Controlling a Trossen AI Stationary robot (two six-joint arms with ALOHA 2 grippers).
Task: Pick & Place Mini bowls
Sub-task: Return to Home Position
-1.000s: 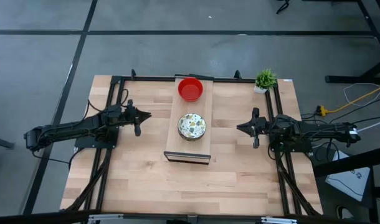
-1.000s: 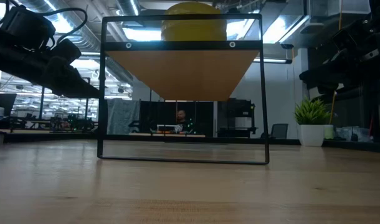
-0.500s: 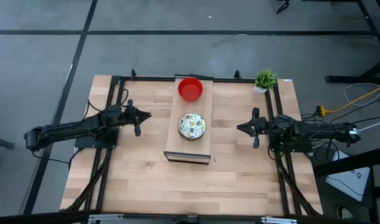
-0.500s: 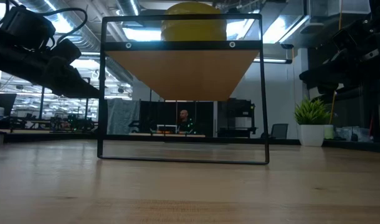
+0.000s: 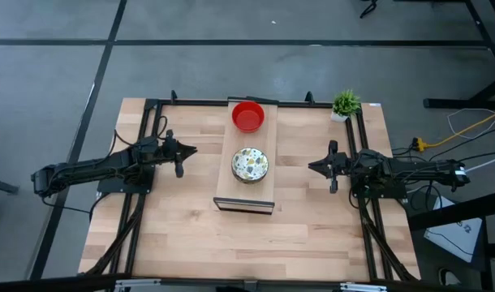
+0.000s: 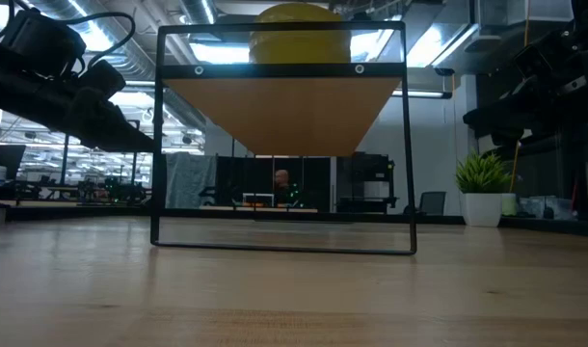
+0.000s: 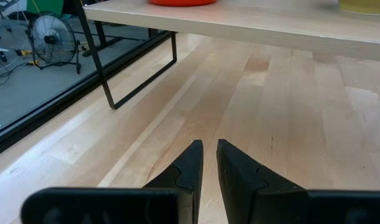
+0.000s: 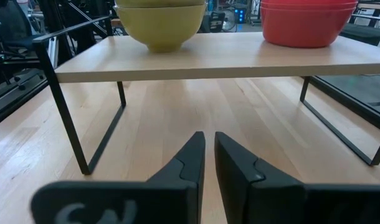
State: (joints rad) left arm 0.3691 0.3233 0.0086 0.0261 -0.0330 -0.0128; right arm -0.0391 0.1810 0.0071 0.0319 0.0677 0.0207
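A raised wooden stand (image 5: 246, 195) on thin black legs sits mid-table. On its far end rests a stack of glossy red bowls (image 5: 248, 116), seen also in the right wrist view as red bowls (image 8: 308, 22). Nearer sits the white floral-patterned bowl stack (image 5: 250, 165), yellow-green on its outside (image 8: 160, 22) (image 6: 301, 34). My left gripper (image 5: 191, 151) (image 7: 209, 144) hovers left of the stand, shut and holding nothing. My right gripper (image 5: 312, 167) (image 8: 209, 135) hovers right of the stand, shut and holding nothing. Both point at the stand.
A small potted green plant (image 5: 346, 103) (image 6: 483, 188) stands at the table's far right corner. Black frame rails (image 5: 150, 122) run along the table's left, far and right sides. Bare wood lies under the stand and toward the near edge. A person (image 6: 281, 181) sits far behind the table.
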